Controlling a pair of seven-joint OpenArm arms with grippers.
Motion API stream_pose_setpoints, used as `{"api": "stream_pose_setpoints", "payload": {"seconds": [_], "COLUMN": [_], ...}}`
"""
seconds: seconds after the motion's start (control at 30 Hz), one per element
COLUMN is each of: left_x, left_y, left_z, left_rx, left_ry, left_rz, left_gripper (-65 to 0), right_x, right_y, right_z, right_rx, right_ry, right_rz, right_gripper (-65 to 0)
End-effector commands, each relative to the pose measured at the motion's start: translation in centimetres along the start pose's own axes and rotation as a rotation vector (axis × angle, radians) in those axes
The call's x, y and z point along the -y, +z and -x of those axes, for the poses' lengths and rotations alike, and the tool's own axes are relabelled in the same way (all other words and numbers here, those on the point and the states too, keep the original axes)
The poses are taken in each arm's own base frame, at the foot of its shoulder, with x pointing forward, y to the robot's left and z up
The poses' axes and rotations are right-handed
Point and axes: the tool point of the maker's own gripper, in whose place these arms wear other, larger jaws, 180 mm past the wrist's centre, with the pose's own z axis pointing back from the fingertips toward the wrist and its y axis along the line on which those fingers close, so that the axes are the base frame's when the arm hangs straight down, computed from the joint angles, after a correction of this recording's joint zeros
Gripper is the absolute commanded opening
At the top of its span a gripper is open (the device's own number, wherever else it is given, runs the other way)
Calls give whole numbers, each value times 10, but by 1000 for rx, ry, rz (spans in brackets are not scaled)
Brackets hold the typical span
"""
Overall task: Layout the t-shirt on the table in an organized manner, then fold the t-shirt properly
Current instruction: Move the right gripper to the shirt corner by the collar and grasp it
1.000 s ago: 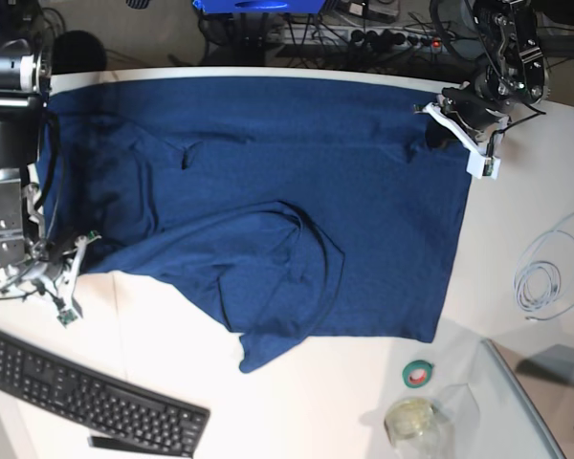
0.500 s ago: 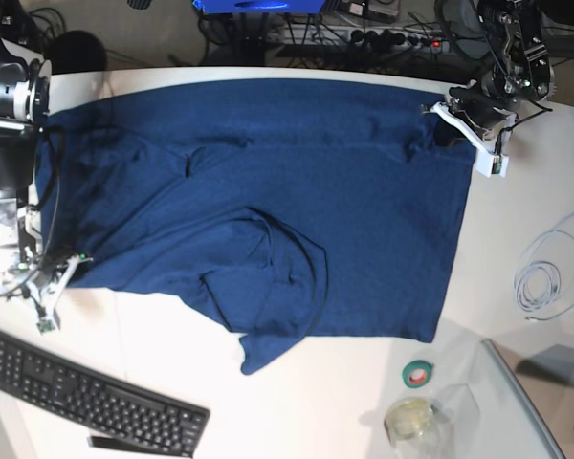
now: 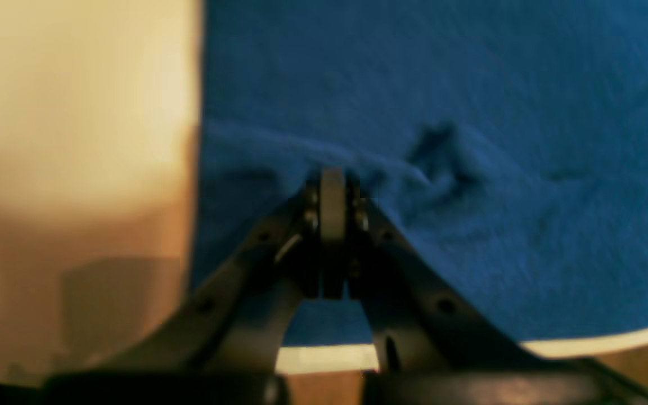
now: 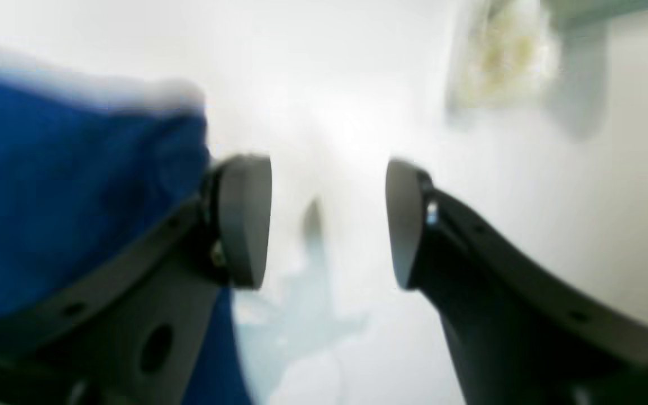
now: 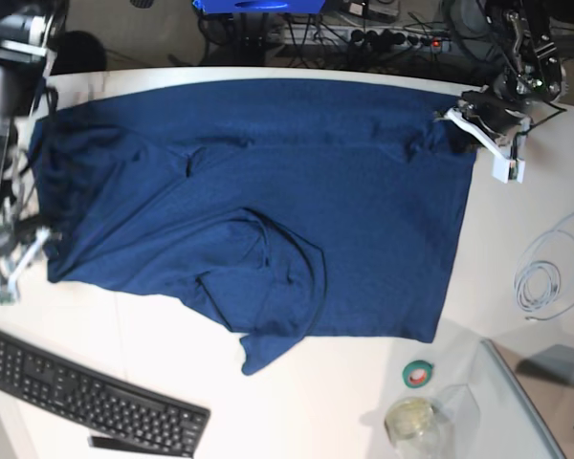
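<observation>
Your left pincer (image 3: 332, 185) is clamped shut on the far hem corner of the t-shirt (image 5: 268, 210), which lies spread across the counter (image 5: 517, 220). Your right pincer (image 4: 328, 222) stands parted, empty, beside the shirt's edge.

The left gripper (image 3: 332, 185) has its jaws pressed fully together — a fold of the t-shirt (image 5: 268, 210) is pinched between them, near the far corner of the cloth. The left arm reaches in from the far side. The right gripper (image 4: 328, 222) stands with its jaws apart and nothing between them — one finger (image 4: 242, 219) is just beside the shirt's edge.
</observation>
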Motion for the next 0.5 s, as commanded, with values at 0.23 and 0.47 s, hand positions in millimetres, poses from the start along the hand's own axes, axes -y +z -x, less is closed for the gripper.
{"api": "stream_pose_setpoints", "payload": {"seconds": [0.23,0.47], "left_x": [5,2], "left_y": [-2,-6], "left_z": [-9,4], "left_rx": [28,-3], "left_ry": [-6,16], "left_rz": [23,23], "left_gripper": [-650,-650], "right_x": [-48,-41], "right_y": [11,15], "right_z": [49,95], "right_rx": [-109,-202], "right_ry": [-42,-116], "right_rz": [-110,-93], "right_gripper": [-624,-648]}}
